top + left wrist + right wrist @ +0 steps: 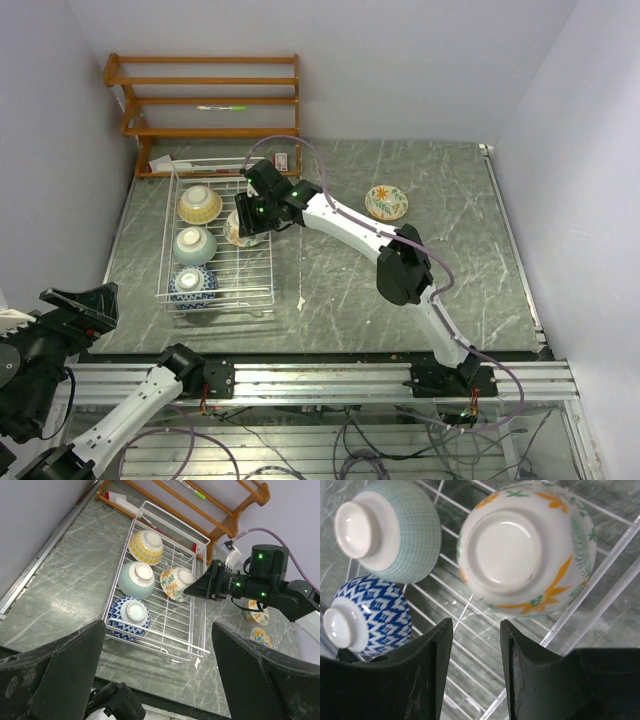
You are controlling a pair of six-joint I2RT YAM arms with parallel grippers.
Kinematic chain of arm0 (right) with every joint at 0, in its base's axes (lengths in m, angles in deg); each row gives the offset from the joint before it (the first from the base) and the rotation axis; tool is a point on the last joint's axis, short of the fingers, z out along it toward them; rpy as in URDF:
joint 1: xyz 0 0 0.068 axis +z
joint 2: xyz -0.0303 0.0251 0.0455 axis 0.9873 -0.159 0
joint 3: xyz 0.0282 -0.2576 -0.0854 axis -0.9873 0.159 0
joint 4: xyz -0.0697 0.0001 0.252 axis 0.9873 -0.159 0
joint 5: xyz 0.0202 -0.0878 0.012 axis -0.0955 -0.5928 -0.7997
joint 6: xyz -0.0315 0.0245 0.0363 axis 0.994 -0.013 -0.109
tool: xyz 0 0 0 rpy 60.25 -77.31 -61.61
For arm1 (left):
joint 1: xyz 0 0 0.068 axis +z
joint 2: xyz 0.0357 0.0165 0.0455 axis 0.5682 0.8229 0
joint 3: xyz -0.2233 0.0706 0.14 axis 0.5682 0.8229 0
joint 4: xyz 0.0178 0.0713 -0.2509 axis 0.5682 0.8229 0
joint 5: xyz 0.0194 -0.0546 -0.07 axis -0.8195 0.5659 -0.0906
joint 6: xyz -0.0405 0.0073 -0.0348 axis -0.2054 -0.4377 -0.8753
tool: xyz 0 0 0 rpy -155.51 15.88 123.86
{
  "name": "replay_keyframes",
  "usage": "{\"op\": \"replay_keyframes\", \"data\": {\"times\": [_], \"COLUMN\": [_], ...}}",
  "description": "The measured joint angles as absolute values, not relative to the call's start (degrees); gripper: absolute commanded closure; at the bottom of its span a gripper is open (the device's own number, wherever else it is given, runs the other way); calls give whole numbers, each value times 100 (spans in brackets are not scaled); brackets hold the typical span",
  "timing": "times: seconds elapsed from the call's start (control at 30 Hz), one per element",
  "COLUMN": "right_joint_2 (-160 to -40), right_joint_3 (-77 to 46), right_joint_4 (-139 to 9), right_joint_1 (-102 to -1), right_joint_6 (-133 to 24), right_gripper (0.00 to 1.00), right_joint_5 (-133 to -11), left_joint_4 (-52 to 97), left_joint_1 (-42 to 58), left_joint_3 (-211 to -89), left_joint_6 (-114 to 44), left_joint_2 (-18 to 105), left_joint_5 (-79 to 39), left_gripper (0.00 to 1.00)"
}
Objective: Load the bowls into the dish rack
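Observation:
The white wire dish rack point(262, 270) holds several bowls upside down: a yellow one point(199, 204), a mint green one point(195, 244), a blue patterned one point(193, 283) and an orange-floral one point(525, 550). My right gripper point(476, 625) is open and empty, hovering just beside the orange-floral bowl over the rack's right side point(250, 215). Another floral bowl point(386, 202) sits on the table to the right. The left wrist view shows two bowls there point(261, 636), one partly under the right arm. My left gripper point(159, 627) is wide open and empty, held back off the table's near left corner.
A brown wooden slatted shelf point(210, 100) stands against the back wall behind the rack. A small red-and-white item point(283, 160) lies near it. A white scrap point(301, 301) lies by the rack's near right corner. Walls close in left and right.

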State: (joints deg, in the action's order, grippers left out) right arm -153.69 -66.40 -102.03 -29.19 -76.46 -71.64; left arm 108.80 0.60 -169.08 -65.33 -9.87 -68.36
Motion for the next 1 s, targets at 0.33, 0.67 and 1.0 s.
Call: {"op": "replay_keyframes", "data": {"times": [0.33, 0.67, 1.0], "right_joint_2": [-15588, -15942, -16110], "right_joint_3": [-6697, -6883, -7060], "right_joint_4": [-9838, -8898, -8561], "right_joint_1": [-3125, -3273, -3286], "right_joint_6": [-7643, -7803, -7792], "right_gripper": [57, 56, 54], "right_joint_5": [-7124, -7459, -8123], "left_joint_4": [10919, 10917, 11033], "left_joint_1": [60, 60, 60], "left_joint_3": [-16908, -16862, -16949], "left_joint_6": [-6618, -6642, -6686], "left_joint_2": [-974, -873, -825], "left_joint_5": [-6838, -6832, -6832], "left_gripper": [1, 1, 1]}}
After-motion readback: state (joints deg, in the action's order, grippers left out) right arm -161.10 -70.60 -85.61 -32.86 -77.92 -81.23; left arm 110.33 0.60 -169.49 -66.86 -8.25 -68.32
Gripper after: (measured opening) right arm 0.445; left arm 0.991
